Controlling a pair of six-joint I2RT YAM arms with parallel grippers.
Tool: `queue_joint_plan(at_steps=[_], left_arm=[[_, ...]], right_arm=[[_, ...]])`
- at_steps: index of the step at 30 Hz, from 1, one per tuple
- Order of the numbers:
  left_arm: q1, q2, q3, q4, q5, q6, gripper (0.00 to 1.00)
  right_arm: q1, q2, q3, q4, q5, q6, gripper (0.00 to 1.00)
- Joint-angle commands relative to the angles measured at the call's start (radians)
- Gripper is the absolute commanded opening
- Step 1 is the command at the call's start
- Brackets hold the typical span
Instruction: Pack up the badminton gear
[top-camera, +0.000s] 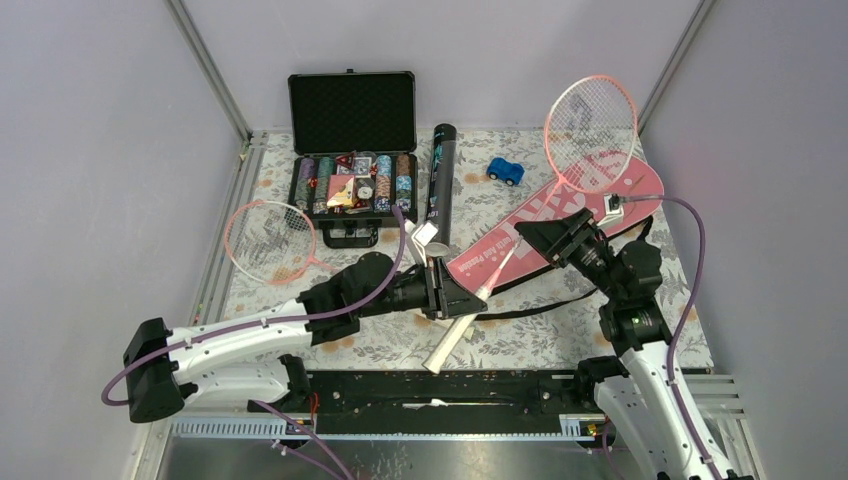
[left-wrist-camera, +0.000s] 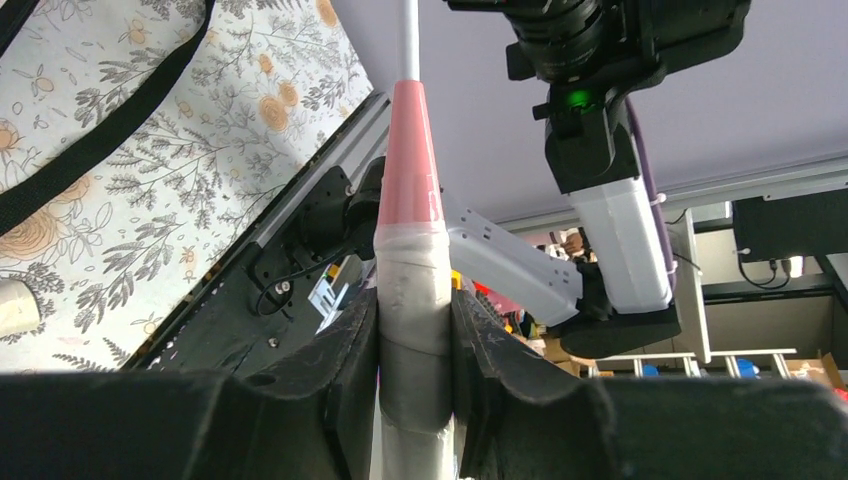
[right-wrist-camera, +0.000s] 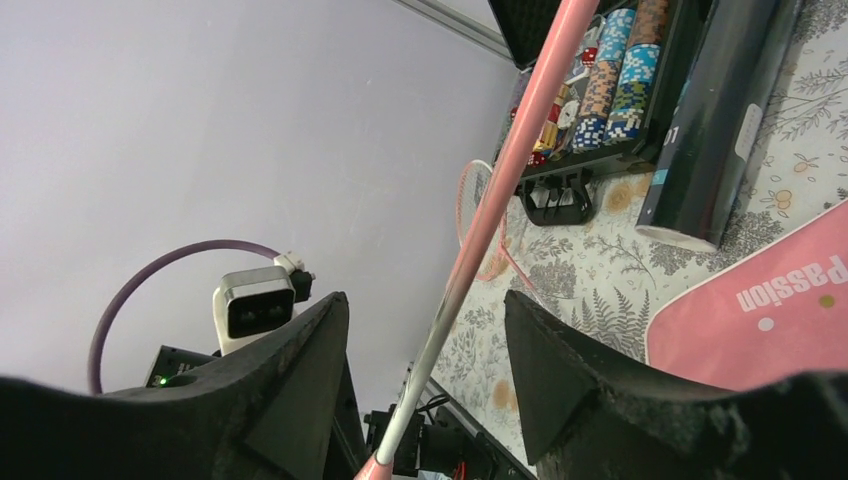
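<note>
Early stage, judging by layout: no gear packed yet.

Left gripper (left-wrist-camera: 414, 312): clamped tight on white handle (left-wrist-camera: 413, 290) of racket (top-camera: 590, 118), pads pressed on both sides of the grip. Racket up off the table (top-camera: 600, 330), slanting from near centre toward far right, head hanging over the far end of the cover (top-camera: 630, 185).

Right gripper (right-wrist-camera: 422, 300): wide open, nothing held. Shaft passing between the fingers w/o visible contact on either side. Looks like a support or re-grip about to come, but only a guess.

2nd racket (top-camera: 268, 240): flat on table at left, well apart from cover, untouched.

Containers:
- Cover: flat on table, right of centre, diagonal, strap (left-wrist-camera: 100, 135) trailing toward near edge. No racket inside as far as visible. Opening/zip state: can't tell.
- Tube (top-camera: 440, 180): lying on its side at centre, just right of poker case. No shuttlecocks seen at its near end. In or out: can't tell. Contents deeper in: hidden.
- Poker case (top-camera: 352, 150): lid up, chips (right-wrist-camera: 620, 80) in rows. Not part of the job. Same for car (top-camera: 506, 171), between tube and cover, far side.

Left to do, by estimate: feed held racket into cover, fetch 2nd racket from left and add it, close cover, get any shuttlecocks into tube and shut it. So practically all of it, with first racket in hand and lined up roughly along the cover.
</note>
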Motion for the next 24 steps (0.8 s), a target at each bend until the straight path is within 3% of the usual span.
queue_joint_plan(at_steps=[1,4,5,10,14,16,20,24], left_arm=[[-0.003,-0.037,0.006,0.164,-0.035,-0.028,0.00],[-0.003,-0.030,0.007,0.170,-0.024,-0.036,0.00],[-0.003,-0.026,0.007,0.170,-0.019,-0.041,0.00],[-0.006,-0.039,-0.025,0.200,-0.017,-0.087,0.00],[-0.009,-0.062,-0.033,0.182,-0.032,-0.080,0.00],[-0.009,-0.069,-0.029,0.148,-0.047,-0.074,0.12],[-0.008,-0.085,-0.001,0.024,-0.060,-0.027,0.46],[-0.008,-0.123,0.042,-0.172,-0.124,0.074,0.60]], right_arm=[[0.006,-0.032,0.003,0.053,0.017,0.036,0.61],[0.006,-0.013,0.004,0.076,0.008,0.053,0.35],[0.006,-0.003,0.003,0.091,0.002,0.066,0.33],[0.006,0.031,0.012,0.107,-0.014,0.076,0.46],[0.006,0.042,0.002,0.130,-0.003,0.087,0.10],[0.006,0.049,-0.001,0.139,0.001,0.096,0.00],[0.007,0.056,0.041,0.000,0.018,0.042,0.00],[0.006,0.049,0.127,-0.278,0.098,-0.093,0.00]])
